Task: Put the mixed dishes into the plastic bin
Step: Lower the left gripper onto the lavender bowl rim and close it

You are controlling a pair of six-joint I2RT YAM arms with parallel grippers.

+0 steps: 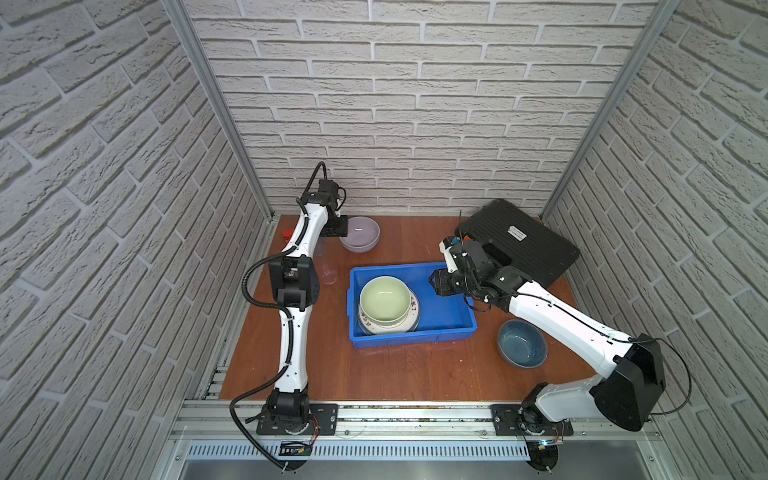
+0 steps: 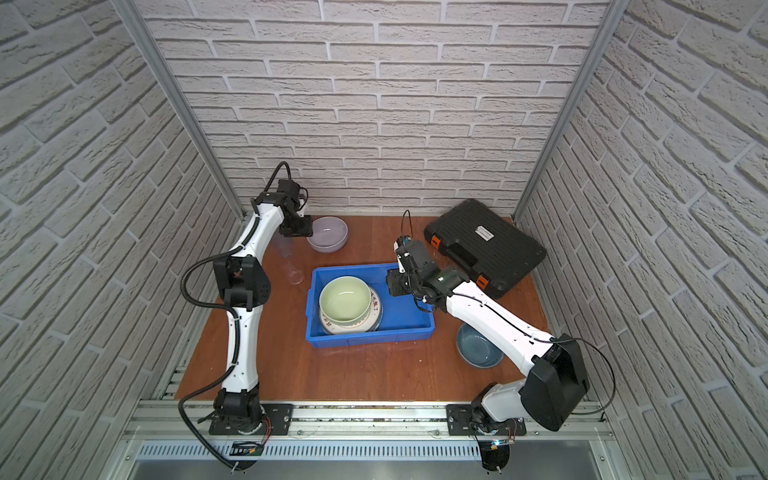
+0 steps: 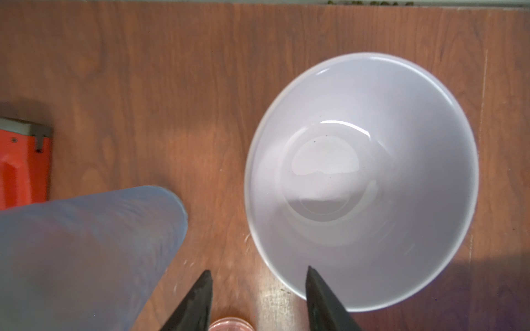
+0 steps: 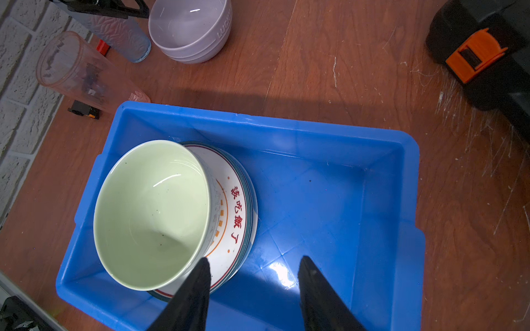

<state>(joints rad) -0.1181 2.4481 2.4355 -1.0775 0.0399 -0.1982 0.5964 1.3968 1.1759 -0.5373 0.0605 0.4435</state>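
The lilac bowl (image 1: 360, 234) (image 3: 361, 177) stands at the back left. My left gripper (image 1: 336, 226) (image 3: 258, 272) is open at its near edge, one fingertip over the bowl's inside and the other outside the rim. A bluish tumbler (image 3: 86, 252) and a clear pinkish tumbler (image 4: 80, 71) stand beside it. The blue plastic bin (image 1: 444, 307) (image 4: 329, 200) holds a pale green bowl (image 1: 384, 300) (image 4: 152, 212) on stacked plates (image 4: 229, 217). My right gripper (image 1: 436, 284) (image 4: 253, 259) hangs open and empty over the bin's bare half. A blue-grey bowl (image 1: 522, 343) sits right of the bin.
A black tool case (image 1: 519, 241) with orange latches (image 4: 473, 57) lies at the back right, close behind my right wrist. A red pipe wrench (image 3: 23, 166) lies by the left wall, behind my left arm. Brick walls close in three sides.
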